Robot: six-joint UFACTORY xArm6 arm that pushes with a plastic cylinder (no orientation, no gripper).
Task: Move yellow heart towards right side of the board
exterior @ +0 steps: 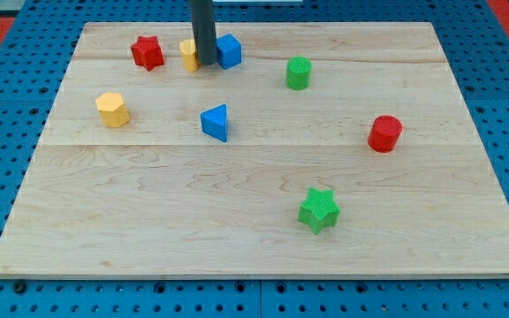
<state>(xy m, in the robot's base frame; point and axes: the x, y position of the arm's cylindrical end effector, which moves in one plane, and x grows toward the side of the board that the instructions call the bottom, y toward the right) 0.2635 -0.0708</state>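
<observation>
The yellow heart [187, 53] sits near the view's top left of the wooden board [237, 230], partly hidden behind my rod. My tip [206, 61] rests on the board touching the heart's right side, in the narrow gap between the heart and a blue block [229, 50]. The rod rises straight up out of the view's top.
A red star [148, 52] lies left of the heart. A yellow hexagon block [113, 109] is at the left, a blue triangle [215, 122] in the middle, a green cylinder [299, 72] at top centre, a red cylinder [384, 133] at right, a green star [319, 209] at lower right.
</observation>
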